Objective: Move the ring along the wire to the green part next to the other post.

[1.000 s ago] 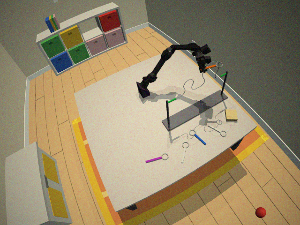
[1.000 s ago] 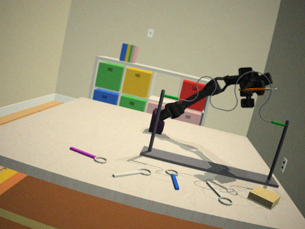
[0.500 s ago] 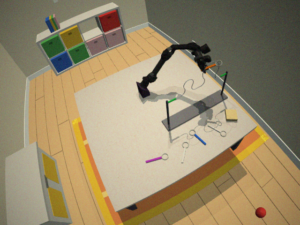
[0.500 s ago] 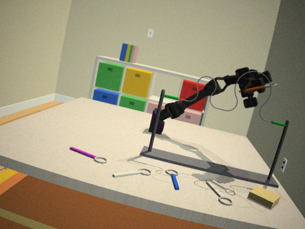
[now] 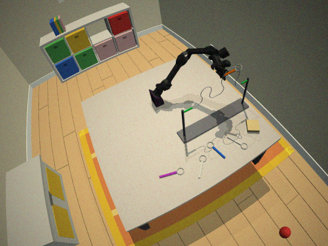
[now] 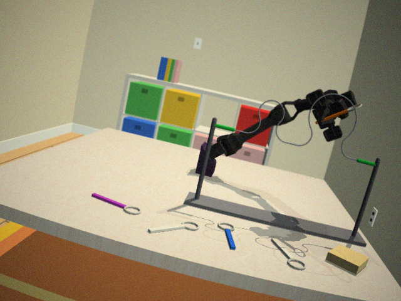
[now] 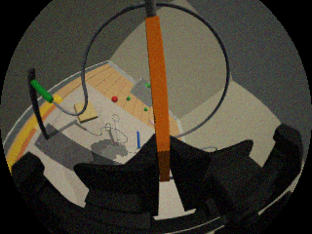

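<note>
Item: gripper [image 5: 224, 75] [image 6: 319, 122] [image 7: 159, 136], pinching orange handle [image 5: 229, 72] [image 6: 336, 115] [image 7: 158, 88]; turn ring [image 5: 238, 67] [image 6: 357, 107] gradually (grey wire [image 5: 222, 85] [image 6: 355, 118] [image 7: 83, 73] centred).

Top view: from high above the counter [image 5: 127, 148] [image 6: 81, 162], looking steeply down at a slant; far enough back to take in the whole counter top, a cubby shelf [image 5: 41, 42] [image 6: 124, 93] and floor; picture rolled. Exterior view: from beside the counter, only a little above it, facing across toward the same shelf; nearer, its near edge cut by the frame; both share arm, wire and posts. Wrist view: close behind the pincer [image 7: 164, 163], facing out past its fingers; shares one post [image 7: 36, 104] [image 5: 245, 91] [image 6: 366, 197] with both.
</note>
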Action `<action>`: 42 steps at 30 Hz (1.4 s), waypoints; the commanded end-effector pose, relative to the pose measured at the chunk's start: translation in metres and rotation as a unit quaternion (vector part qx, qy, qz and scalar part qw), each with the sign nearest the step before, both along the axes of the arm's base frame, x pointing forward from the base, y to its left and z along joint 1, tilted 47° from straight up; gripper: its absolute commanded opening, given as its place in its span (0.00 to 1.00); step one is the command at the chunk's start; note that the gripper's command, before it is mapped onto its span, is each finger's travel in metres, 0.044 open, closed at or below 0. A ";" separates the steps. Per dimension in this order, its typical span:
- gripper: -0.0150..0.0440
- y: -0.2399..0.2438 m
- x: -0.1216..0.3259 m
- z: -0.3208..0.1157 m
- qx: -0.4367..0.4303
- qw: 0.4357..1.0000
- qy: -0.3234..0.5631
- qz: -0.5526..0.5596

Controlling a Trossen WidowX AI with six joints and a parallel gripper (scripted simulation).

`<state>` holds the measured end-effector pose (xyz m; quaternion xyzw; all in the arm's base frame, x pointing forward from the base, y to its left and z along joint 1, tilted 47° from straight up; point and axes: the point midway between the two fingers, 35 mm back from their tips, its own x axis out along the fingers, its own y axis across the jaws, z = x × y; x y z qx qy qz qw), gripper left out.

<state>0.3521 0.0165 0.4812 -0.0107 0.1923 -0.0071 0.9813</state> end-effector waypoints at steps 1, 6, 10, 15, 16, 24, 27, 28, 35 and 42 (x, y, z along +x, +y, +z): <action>0.00 0.002 0.000 -0.001 0.023 1.000 -0.001 0.003; 0.00 0.003 0.001 -0.001 0.055 0.998 -0.003 0.006; 0.00 0.005 0.001 -0.001 0.080 0.997 -0.005 0.009; 0.00 0.007 0.001 -0.001 0.112 0.994 -0.007 0.012; 0.00 0.007 0.001 -0.001 0.118 0.993 -0.008 0.013; 0.00 0.010 0.001 0.000 0.169 0.985 -0.012 0.018; 0.00 0.011 0.002 0.000 0.187 0.982 -0.014 0.020; 0.00 0.012 0.002 0.000 0.194 0.981 -0.015 0.021; 0.00 0.014 0.002 0.001 0.237 0.971 -0.019 0.026; 0.00 0.016 0.002 0.002 0.280 0.959 -0.023 0.030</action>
